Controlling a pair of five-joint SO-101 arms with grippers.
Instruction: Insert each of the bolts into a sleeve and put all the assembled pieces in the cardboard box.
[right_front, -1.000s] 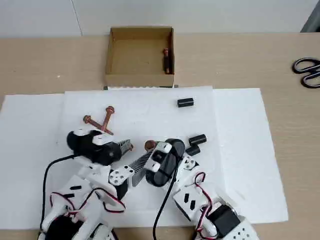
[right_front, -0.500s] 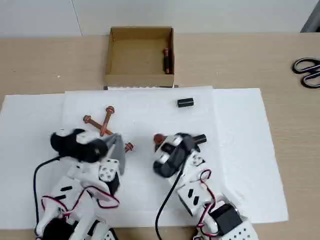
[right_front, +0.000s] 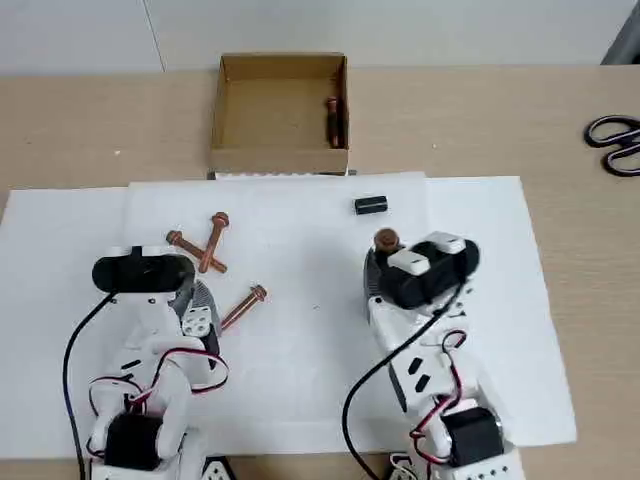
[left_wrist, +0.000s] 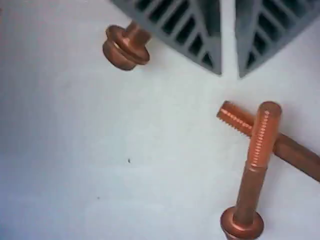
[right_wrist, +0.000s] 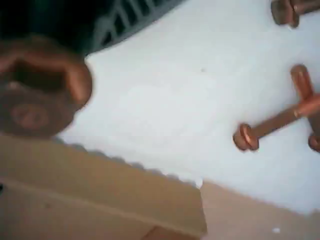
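Gripped tight in the right pincer, a held bolt over the white paper. Between it and the cardboard box, one black sleeve. Inside the box, by the right wall, one finished piece. Left pincer nearly clenched on nothing, just beside a loose bolt. A little farther and left, two crossed bolts. Scissors well apart at the right edge of the surface.
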